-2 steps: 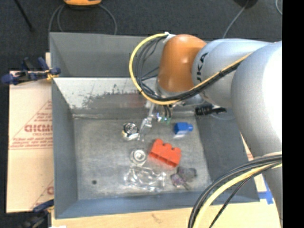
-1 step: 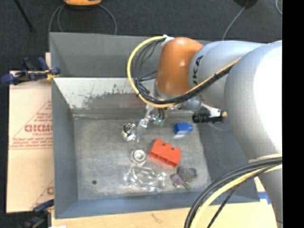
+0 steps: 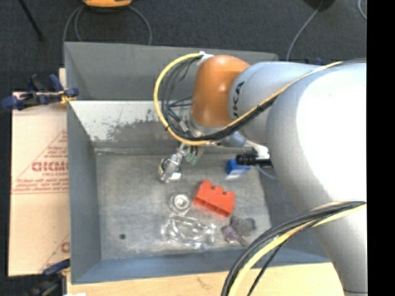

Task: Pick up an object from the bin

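Camera view: where do we stand in the grey bin (image 3: 83, 184)?
— The arm (image 3: 296, 122) hangs its tool (image 3: 171, 169) over the back of the floor. We cannot tell its opening, nor any hold. We judge this the approach.
— Nearest things?
— The red brick (image 3: 216, 198), long axis running down-right, and closer, just before the tool, a small silver piece (image 3: 179, 202). Next we must centre, then descend.

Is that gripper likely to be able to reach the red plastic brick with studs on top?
Probably yes. The red plastic brick lies uncovered on the floor of the grey metal bin, close to the gripper, with nothing on top of it.
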`<state>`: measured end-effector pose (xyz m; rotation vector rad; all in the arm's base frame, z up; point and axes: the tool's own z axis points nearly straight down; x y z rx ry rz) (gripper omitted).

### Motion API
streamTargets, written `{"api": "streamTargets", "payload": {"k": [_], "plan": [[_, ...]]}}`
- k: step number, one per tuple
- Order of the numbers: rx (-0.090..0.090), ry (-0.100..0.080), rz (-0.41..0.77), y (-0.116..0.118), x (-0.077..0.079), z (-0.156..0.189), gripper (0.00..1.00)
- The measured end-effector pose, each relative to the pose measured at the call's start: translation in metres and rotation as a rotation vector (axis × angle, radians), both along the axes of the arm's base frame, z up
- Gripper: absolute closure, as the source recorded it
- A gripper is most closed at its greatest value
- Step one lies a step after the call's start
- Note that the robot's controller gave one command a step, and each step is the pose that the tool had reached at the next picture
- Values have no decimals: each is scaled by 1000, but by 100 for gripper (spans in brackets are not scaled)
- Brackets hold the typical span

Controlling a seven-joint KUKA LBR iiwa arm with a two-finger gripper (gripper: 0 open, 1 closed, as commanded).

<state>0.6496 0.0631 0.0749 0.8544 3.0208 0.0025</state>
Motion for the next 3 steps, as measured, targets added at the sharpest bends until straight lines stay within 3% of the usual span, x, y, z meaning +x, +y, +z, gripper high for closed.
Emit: {"api": "streamTargets", "payload": {"k": [1,2,3], "plan": [[-1,4,1,-1,0,2,0],[-2,-10,2,-2,4,4,100],[-2,-3,3,-3,5,20,100]]}}
